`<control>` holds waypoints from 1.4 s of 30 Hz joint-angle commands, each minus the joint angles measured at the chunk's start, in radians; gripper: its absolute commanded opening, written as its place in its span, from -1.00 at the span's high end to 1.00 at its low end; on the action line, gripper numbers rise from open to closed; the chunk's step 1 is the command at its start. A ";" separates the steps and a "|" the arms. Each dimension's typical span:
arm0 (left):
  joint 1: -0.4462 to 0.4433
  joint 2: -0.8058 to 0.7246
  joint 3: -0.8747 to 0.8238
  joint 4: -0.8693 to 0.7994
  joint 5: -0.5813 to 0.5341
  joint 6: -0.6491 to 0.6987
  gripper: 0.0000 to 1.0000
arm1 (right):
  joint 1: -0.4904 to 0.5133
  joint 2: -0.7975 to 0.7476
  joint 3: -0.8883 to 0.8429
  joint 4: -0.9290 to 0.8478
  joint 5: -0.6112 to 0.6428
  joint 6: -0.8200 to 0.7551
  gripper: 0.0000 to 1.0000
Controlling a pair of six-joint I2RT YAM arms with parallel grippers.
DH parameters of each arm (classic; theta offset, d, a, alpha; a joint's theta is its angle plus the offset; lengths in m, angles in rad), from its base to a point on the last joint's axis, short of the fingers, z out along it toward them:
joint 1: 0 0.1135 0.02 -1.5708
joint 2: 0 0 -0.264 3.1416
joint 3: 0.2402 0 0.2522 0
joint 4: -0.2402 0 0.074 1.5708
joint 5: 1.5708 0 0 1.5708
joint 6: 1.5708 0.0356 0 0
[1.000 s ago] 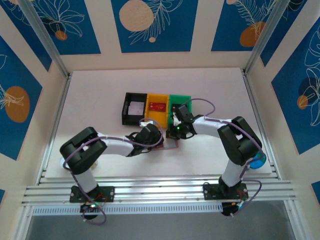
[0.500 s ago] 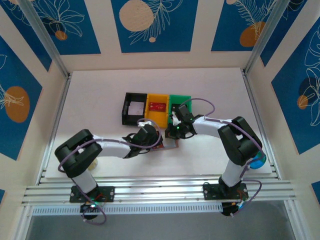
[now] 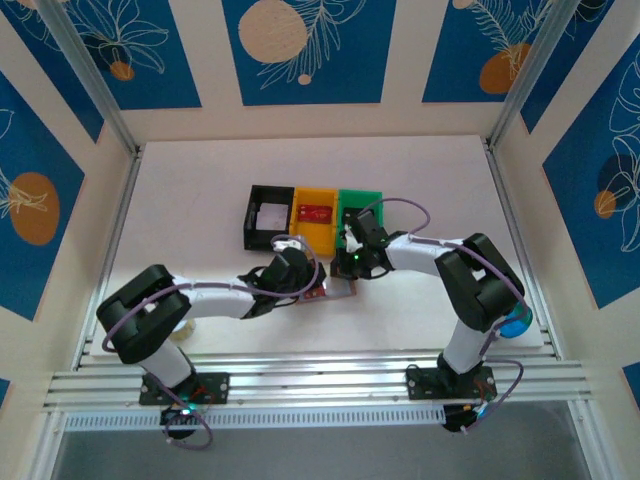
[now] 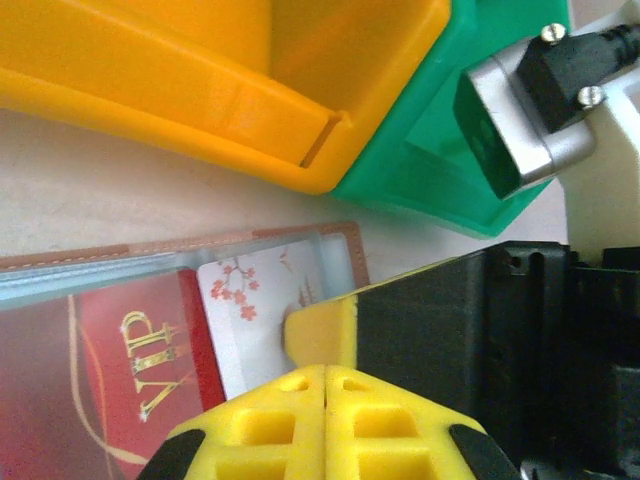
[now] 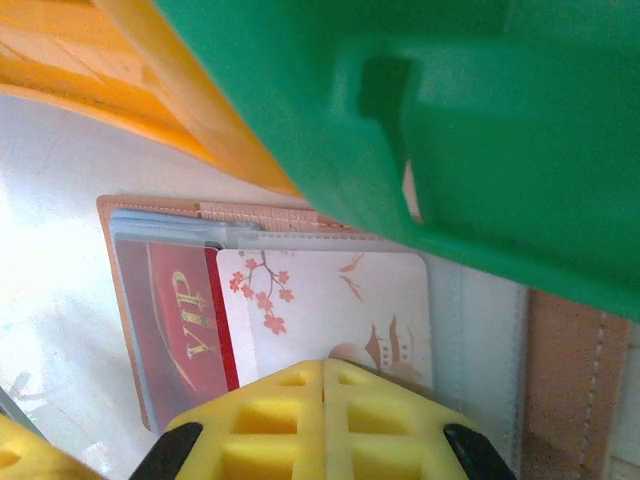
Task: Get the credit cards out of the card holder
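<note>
Card holder (image 5: 560, 370) open, holds 2: red VIP card (image 5: 175, 310), white blossom card (image 5: 330, 300); L pincer (image 4: 325, 375), R pincer (image 5: 323, 368) closed.

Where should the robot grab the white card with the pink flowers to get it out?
Probably the near edge of the white flowered card, by the shut right gripper. It lies flat in the open tan leather card holder, with the red VIP card and green plastic bin crowding other sides.

Card holder (image 3: 340, 288) on table (image 3: 200, 200), before bins (image 3: 316, 192); cards (image 5: 330, 295) inside.
</note>
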 commanded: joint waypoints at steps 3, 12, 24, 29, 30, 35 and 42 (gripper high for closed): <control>-0.012 0.001 0.034 -0.096 0.009 0.005 1.00 | -0.006 -0.067 -0.038 0.023 -0.024 -0.015 1.00; -0.011 0.041 0.091 -0.147 0.024 -0.013 0.87 | -0.023 -0.128 -0.079 0.060 -0.016 -0.018 1.00; -0.011 0.101 0.148 -0.192 0.019 -0.025 0.79 | -0.042 -0.068 -0.049 0.008 -0.001 0.002 1.00; -0.011 0.117 0.156 -0.212 0.011 -0.026 0.71 | -0.042 -0.044 -0.032 -0.023 0.013 0.005 1.00; -0.011 0.119 0.157 -0.216 0.008 -0.025 0.70 | -0.042 -0.037 -0.028 -0.028 0.013 0.005 1.00; -0.012 0.124 0.163 -0.247 -0.009 -0.018 0.62 | -0.042 -0.022 -0.016 -0.047 0.022 0.007 1.00; -0.011 0.143 0.176 -0.252 -0.010 -0.018 0.56 | -0.040 -0.002 -0.005 -0.063 0.023 0.005 1.00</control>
